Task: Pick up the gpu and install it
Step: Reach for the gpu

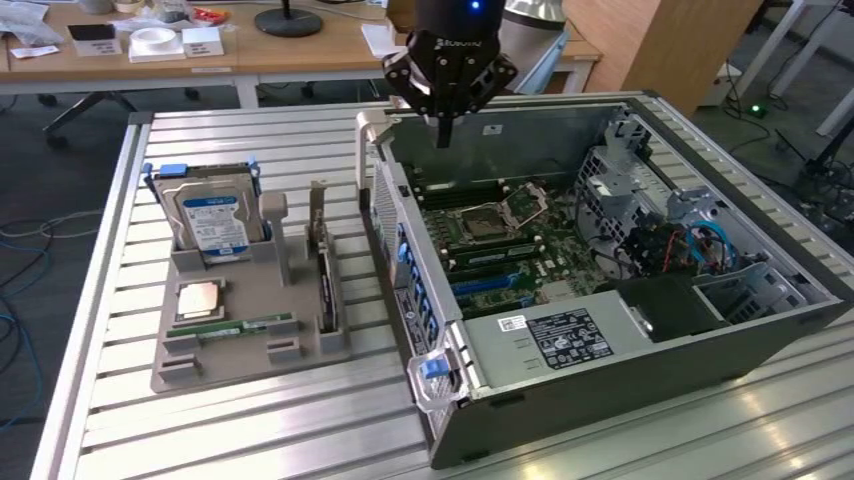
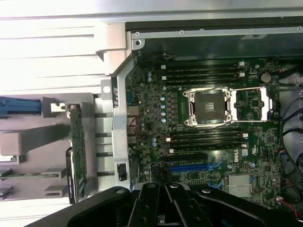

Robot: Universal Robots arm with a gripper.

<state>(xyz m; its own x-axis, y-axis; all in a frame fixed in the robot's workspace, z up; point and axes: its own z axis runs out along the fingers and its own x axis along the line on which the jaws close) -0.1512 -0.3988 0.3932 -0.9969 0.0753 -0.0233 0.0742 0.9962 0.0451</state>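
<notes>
The gpu [image 1: 323, 268] is a thin dark card standing on edge in the grey holder [image 1: 180, 362], its silvery bracket pointing up. From above, the wrist view gives the gpu [image 2: 76, 151] edge-on, beside the case wall. My gripper [image 1: 445, 135] hangs shut with nothing in it over the far part of the open computer case [image 1: 627, 345], above the motherboard [image 1: 514, 235] and to the exterior view's right of the gpu. In the wrist view the gripper [image 2: 165, 191] has its fingers closed together. A blue slot [image 2: 194, 167] lies on the motherboard [image 2: 151, 109] below the processor socket [image 2: 210, 108].
The holder also carries a hard drive [image 1: 211, 212] with a blue-white label, a processor chip [image 1: 200, 297] and a green memory stick [image 1: 247, 325]. Case and holder rest on a slatted metal table [image 1: 107, 430]. Cables and drive cages [image 1: 674, 235] crowd the case's right side. Desks stand behind.
</notes>
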